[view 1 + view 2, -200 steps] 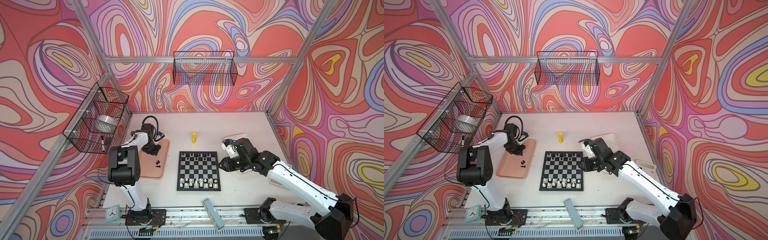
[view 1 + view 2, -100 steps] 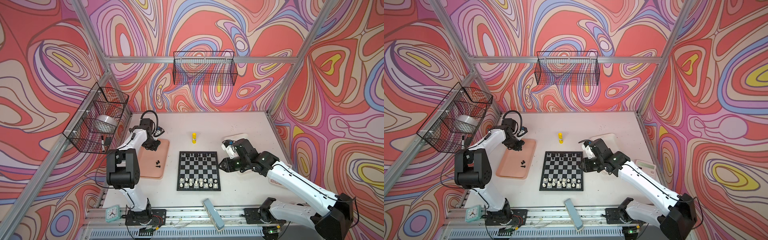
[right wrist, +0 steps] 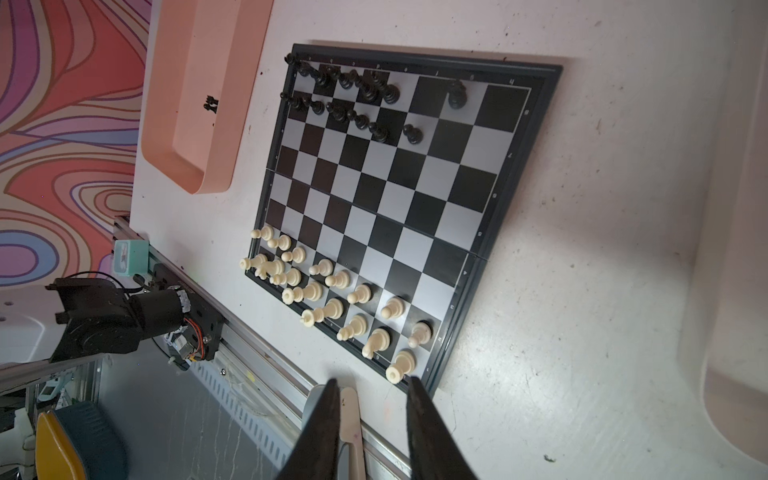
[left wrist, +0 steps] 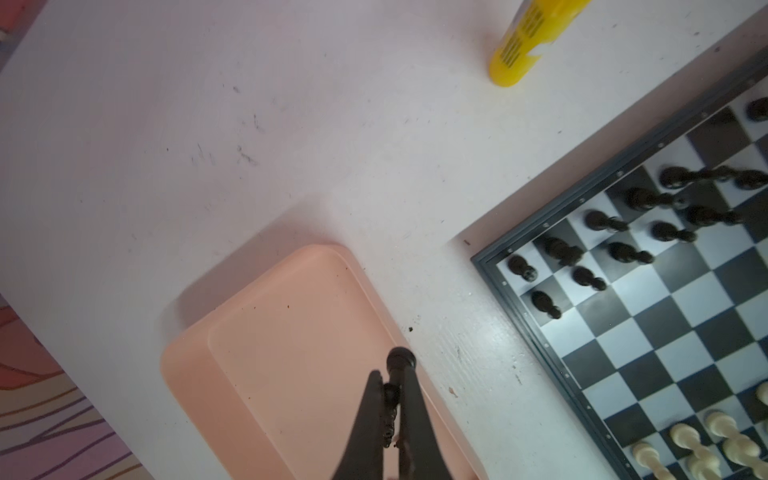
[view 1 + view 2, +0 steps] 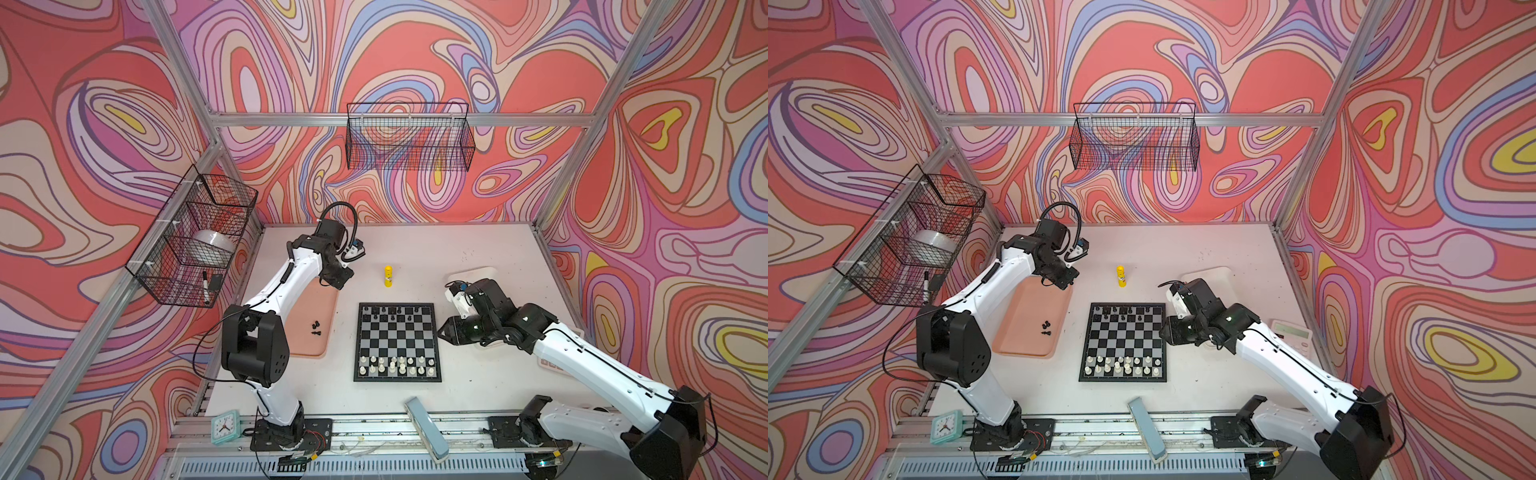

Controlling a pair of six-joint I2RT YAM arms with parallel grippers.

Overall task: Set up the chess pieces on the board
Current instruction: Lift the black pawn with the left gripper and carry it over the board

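Stretched to the board's (image 5: 398, 340) 10 o'clock, your left gripper (image 4: 392, 374) pinches a black chessman (image 4: 400, 358); your right gripper (image 3: 372, 382) hovers at 3 o'clock, parted, empty.

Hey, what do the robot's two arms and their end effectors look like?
Both the left arm and right arm have white links and chunky black joint housings. A black cable loops over the left wrist; a thin one runs along the right arm. The left end effector and right end effector have slim, tapered black fingers.
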